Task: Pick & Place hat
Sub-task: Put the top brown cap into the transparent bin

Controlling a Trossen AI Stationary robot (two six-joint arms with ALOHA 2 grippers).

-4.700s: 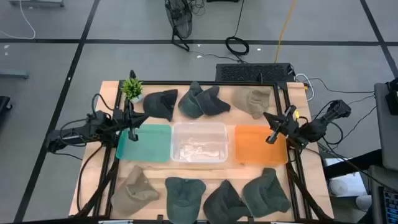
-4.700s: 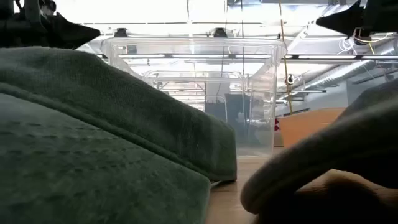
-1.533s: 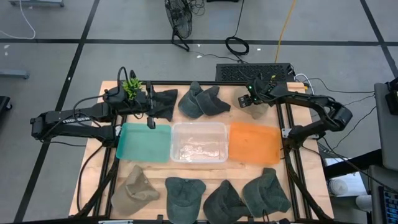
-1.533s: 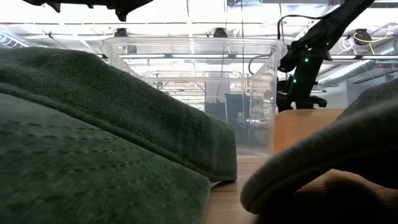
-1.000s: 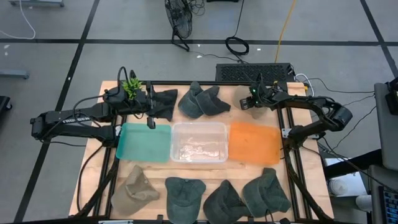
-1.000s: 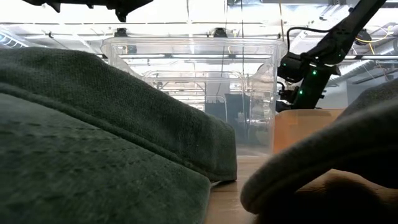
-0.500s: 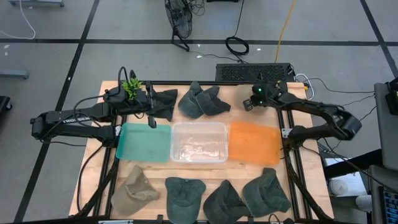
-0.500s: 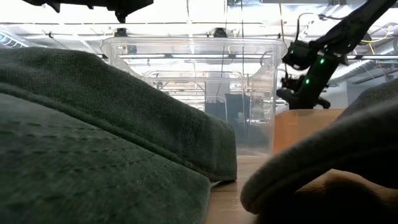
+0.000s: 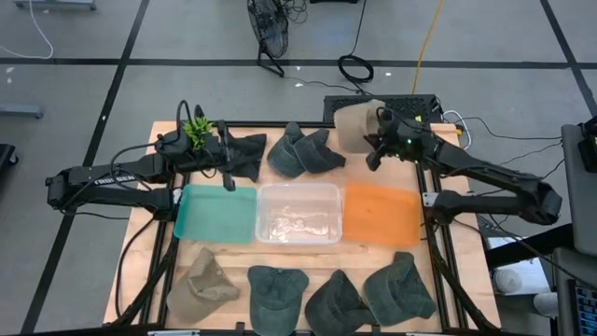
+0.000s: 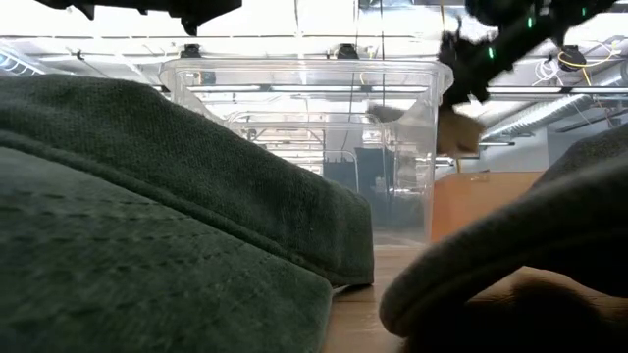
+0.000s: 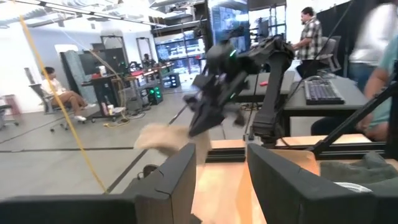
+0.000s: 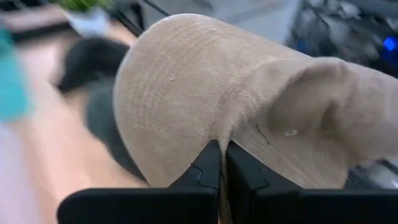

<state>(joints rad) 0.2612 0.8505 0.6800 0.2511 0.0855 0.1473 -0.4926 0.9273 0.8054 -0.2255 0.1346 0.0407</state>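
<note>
We see the table (image 9: 168, 210) filling the middle of the high view, ringed with caps along its upper and lower edges. Across its centre sit a teal bin (image 9: 216, 213), a clear bin (image 9: 298, 213) and an orange bin (image 9: 381, 215).

The tan hat (image 9: 353, 123) is off the table, hanging at the upper right of the high view, above the table's upper edge and beside the black mesh-topped box. The right claw (image 9: 376, 140) has pinched it: in the right wrist view the two fingers (image 12: 208, 167) meet on a fold of cloth where the brim joins the crown (image 12: 186, 81).

The left claw (image 9: 227, 161) waits at the upper left, by the dark cap (image 9: 244, 154) and the small plant (image 9: 198, 129), fingers (image 11: 171, 180) parted with nothing between them.

We judge the hat light and limp: it droops and creases around the pinch, so it may swing or sag. The stiffer brim seam looks the safest hold; a thin fold of crown could slip free.

We can read no brand, label or writing.
</note>
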